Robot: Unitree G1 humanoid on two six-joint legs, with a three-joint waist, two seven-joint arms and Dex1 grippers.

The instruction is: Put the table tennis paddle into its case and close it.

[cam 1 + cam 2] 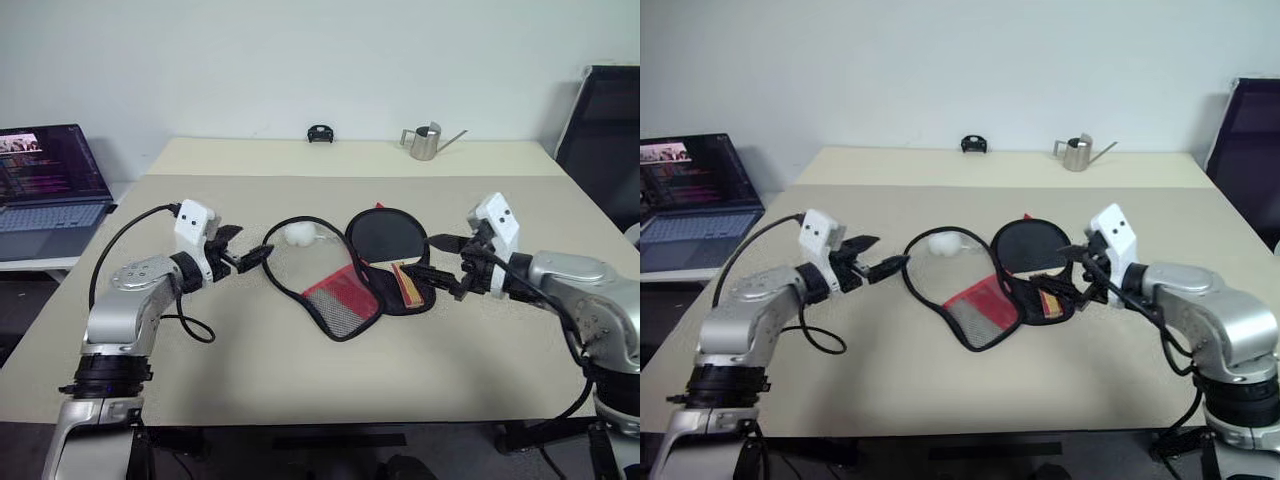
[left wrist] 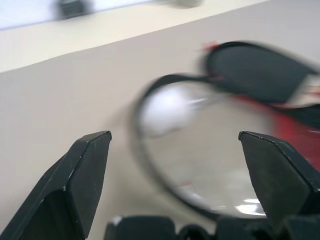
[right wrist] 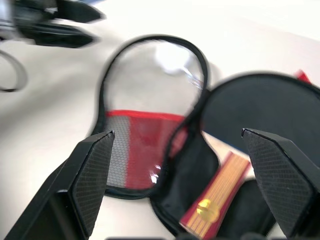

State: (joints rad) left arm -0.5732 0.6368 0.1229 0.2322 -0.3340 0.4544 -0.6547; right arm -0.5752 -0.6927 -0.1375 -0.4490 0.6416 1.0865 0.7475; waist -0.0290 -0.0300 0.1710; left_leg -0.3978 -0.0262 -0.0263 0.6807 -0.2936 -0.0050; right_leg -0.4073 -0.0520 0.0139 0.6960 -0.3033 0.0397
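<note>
Now the table tennis paddle (image 1: 388, 240) lies inside the open case (image 1: 352, 285) mid-table. Both the left gripper (image 1: 247, 254) and right gripper (image 1: 437, 262) hang open, holding nothing. Next, I think, flip the lid over and zip it.

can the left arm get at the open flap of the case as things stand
Probably yes. The left tool is open, holds nothing, and hangs just beside the clear flap of the case, with only bare table between them. The paddle lies on the case's other half, and the right tool is beyond it.
</note>
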